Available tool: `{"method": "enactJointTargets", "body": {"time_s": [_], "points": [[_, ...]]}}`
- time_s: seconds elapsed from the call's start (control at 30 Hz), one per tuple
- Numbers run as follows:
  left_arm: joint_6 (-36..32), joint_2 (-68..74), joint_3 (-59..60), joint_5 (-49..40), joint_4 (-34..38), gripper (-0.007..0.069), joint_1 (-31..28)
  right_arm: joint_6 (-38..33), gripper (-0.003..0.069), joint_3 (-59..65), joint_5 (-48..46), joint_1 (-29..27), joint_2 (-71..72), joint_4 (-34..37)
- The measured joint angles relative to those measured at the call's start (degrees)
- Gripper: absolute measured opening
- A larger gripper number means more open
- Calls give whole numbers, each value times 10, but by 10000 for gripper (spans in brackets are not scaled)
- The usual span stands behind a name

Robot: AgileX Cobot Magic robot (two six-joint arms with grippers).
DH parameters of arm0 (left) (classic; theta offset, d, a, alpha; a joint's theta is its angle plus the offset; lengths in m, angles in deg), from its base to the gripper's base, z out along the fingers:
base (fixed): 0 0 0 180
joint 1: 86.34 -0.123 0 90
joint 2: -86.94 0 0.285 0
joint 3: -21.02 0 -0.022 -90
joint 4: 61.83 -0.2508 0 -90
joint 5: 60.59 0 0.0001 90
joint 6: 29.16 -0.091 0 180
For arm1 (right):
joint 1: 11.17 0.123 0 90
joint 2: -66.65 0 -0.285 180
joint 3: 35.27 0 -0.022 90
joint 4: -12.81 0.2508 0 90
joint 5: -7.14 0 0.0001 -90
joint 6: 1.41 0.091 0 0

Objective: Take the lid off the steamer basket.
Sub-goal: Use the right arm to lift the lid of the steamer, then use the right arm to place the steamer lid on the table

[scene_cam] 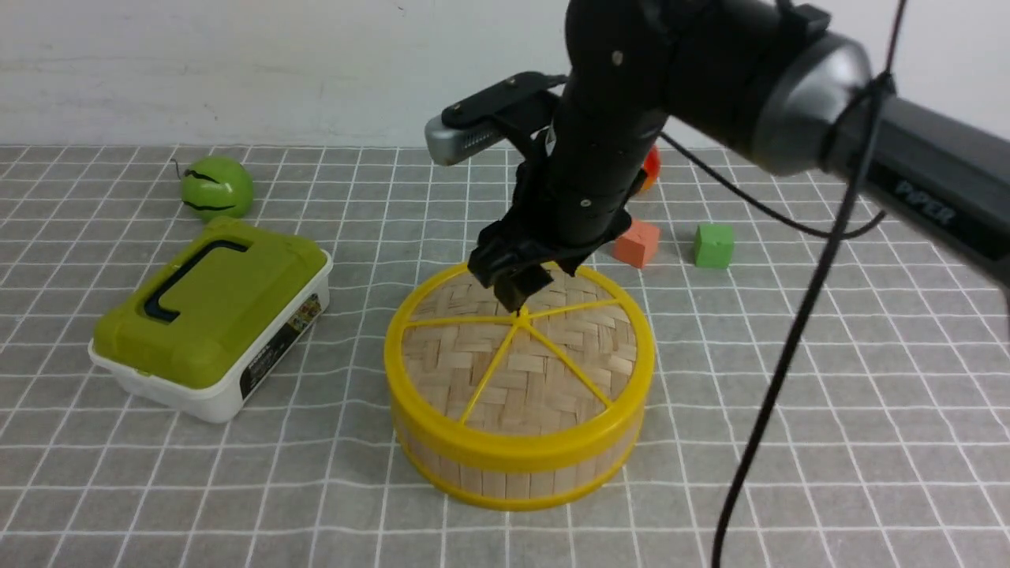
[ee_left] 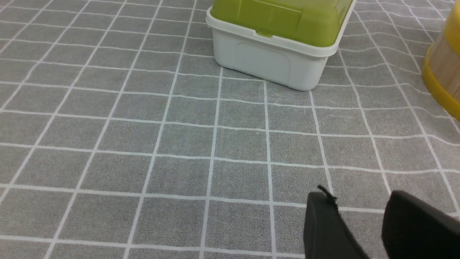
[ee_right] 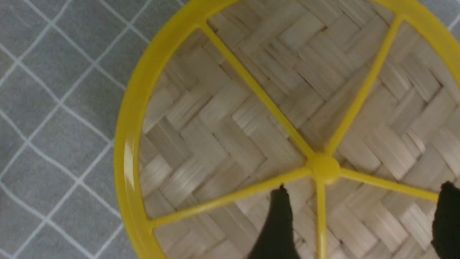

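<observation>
The lid (scene_cam: 544,379), woven bamboo with a yellow rim and spokes, sits closed on the steamer basket (scene_cam: 505,477) at the table's middle. My right gripper (scene_cam: 514,293) hangs just above the lid's centre knob (scene_cam: 521,316). In the right wrist view the lid (ee_right: 215,118) fills the picture. There the right gripper (ee_right: 364,187) is open and empty, its fingers standing either side of the spoke below the knob (ee_right: 324,169). My left gripper (ee_left: 357,196) is open and empty, low over the cloth. The basket's side (ee_left: 444,61) shows at the edge of that view.
A white box with an olive-green lid (scene_cam: 209,315) stands left of the basket, also in the left wrist view (ee_left: 273,57). A green ball (scene_cam: 217,187) lies behind it. An orange cube (scene_cam: 636,243) and a green cube (scene_cam: 713,245) lie behind the basket. A black cable (scene_cam: 789,355) hangs on the right.
</observation>
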Motion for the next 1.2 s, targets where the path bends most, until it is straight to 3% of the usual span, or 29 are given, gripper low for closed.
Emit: {"method": "enactJointTargets", "body": {"time_s": [0.2,0.3,0.47,0.57,0.63,0.93,1.2], "points": [[0,0,0,0,0,239,0,4,518,-4,12,0,-39,0],[0,0,0,0,0,239,0,4,465,-4,12,0,-51,1],[0,0,0,0,0,239,0,4,293,-8,14,0,-54,3],[0,0,0,0,0,239,0,4,119,-10,14,0,-55,3],[0,0,0,0,0,239,0,4,72,-12,13,0,-55,3],[0,0,0,0,0,239,0,-11,80,-113,-33,0,-12,-22],[0,0,0,0,0,239,0,-15,80,-89,-34,-23,140,-51]]}}
